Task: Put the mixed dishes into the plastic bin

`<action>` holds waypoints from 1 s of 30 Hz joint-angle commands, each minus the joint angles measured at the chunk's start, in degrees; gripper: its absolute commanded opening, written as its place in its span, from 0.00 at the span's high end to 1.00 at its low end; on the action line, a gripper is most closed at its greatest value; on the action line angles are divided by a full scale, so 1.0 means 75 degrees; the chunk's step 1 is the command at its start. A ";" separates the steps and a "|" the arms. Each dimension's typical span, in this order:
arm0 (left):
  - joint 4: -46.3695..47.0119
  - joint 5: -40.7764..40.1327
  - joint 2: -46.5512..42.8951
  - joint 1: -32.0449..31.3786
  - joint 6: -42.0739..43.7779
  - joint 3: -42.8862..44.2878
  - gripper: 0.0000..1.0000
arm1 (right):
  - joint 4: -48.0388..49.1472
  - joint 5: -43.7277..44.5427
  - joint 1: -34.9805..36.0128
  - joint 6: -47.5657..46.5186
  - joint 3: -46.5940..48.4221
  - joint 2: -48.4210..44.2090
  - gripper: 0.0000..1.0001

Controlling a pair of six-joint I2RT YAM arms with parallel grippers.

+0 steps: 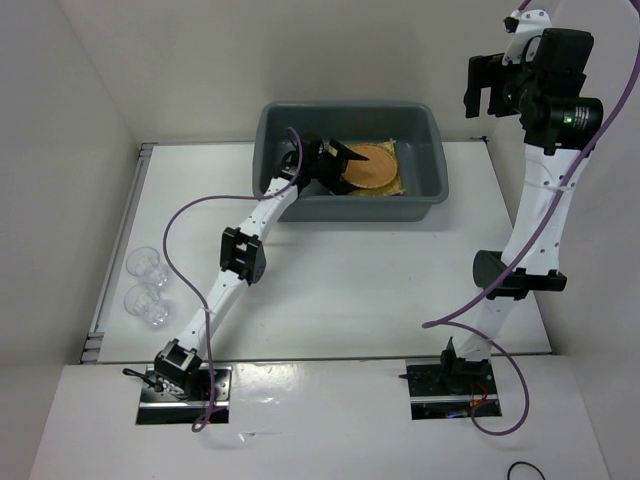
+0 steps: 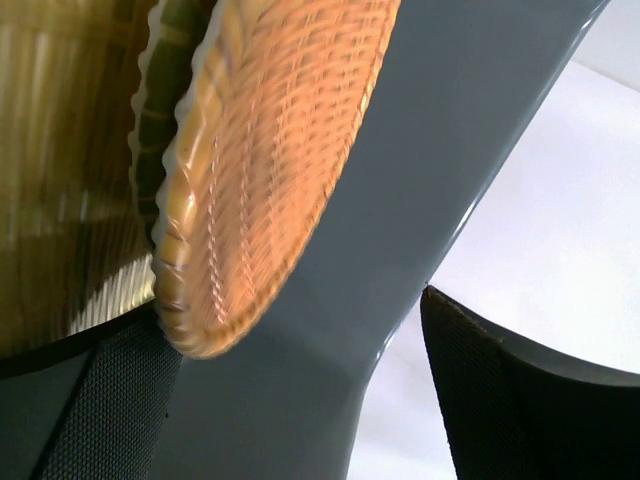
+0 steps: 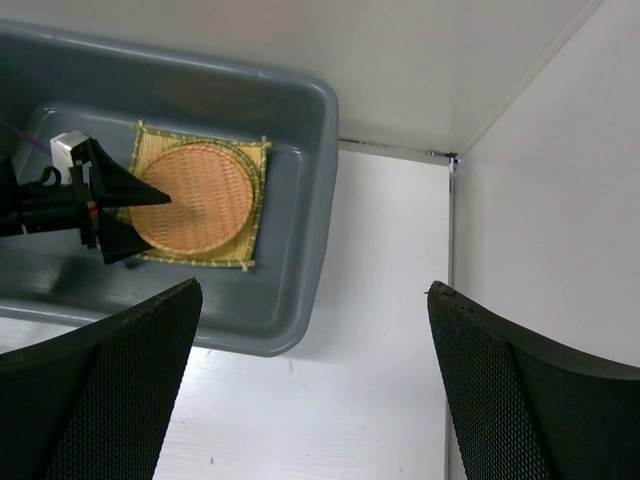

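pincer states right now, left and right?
Left pincer: open, at the orange plate's edge inside the bin, gripping nothing.
Right pincer: open, empty.

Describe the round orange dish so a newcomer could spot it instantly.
Find the dark grey bin at the far side of the table. Inside lies a square tan mat; the orange-brown plate sits on top of it, round and darker where the mat is square and pale.
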 commanded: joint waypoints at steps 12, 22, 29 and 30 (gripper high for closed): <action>0.1253 0.2045 -0.0164 0.0265 -0.0853 0.0189 0.00 | -0.0102 -0.0723 -0.0029 -0.0046 0.0817 -0.0016 0.02; 0.4000 0.3522 -0.0479 0.0406 -0.2707 0.0189 0.00 | -0.0172 -0.1028 -0.0029 -0.0046 0.0969 0.0054 0.02; 0.4434 0.4004 -0.0655 0.0406 -0.3048 0.0189 0.00 | -0.0243 -0.1321 -0.0029 -0.0046 0.1051 0.0054 0.02; 0.4434 0.4004 -0.0760 0.0406 -0.2884 0.0189 0.00 | -0.0243 -0.1322 -0.0029 -0.0046 0.1051 0.0054 0.02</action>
